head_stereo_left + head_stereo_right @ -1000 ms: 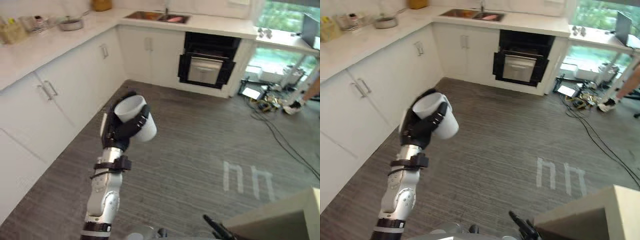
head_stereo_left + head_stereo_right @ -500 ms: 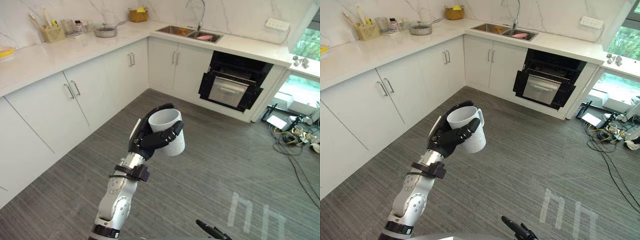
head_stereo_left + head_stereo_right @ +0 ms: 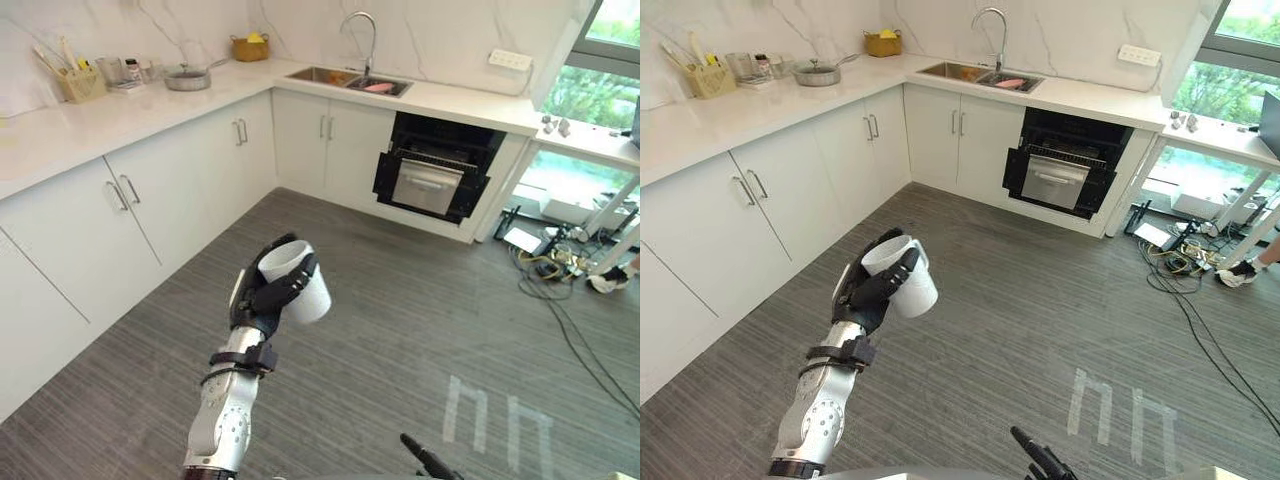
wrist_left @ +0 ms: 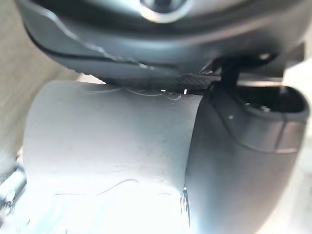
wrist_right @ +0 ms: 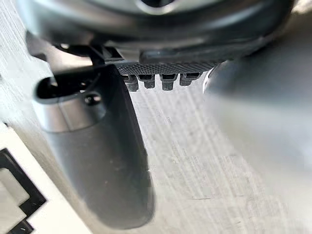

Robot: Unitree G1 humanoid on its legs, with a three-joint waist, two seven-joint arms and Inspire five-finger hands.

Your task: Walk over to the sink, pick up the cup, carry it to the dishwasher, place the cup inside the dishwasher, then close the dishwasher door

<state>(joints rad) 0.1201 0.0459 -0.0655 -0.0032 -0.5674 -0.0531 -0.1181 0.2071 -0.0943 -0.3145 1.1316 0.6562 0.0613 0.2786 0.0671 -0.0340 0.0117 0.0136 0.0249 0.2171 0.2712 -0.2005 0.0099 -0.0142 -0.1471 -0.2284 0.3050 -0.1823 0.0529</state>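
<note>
My left hand [image 3: 258,301] is shut on a white cup [image 3: 297,285], held upright at chest height over the grey floor. In the left wrist view the cup's wall [image 4: 107,161] lies against the palm, with the thumb [image 4: 239,161] pressed to its side. The dark dishwasher [image 3: 432,178] sits under the white counter across the room, just right of the sink [image 3: 345,79] with its tall tap. My right hand [image 3: 425,460] shows low at the bottom edge, open and holding nothing; its thumb [image 5: 97,146] hangs above the floor.
White cabinets [image 3: 120,210] run along the left wall under a counter bearing a pan [image 3: 187,77], a utensil holder [image 3: 72,82] and a basket [image 3: 247,46]. Cables and gear [image 3: 555,262] lie on the floor at the right. White marks [image 3: 490,420] are on the floor.
The whole picture has shifted as the camera moved. The cup stays in my left hand, held a little lower and further left in view than half a second ago.
</note>
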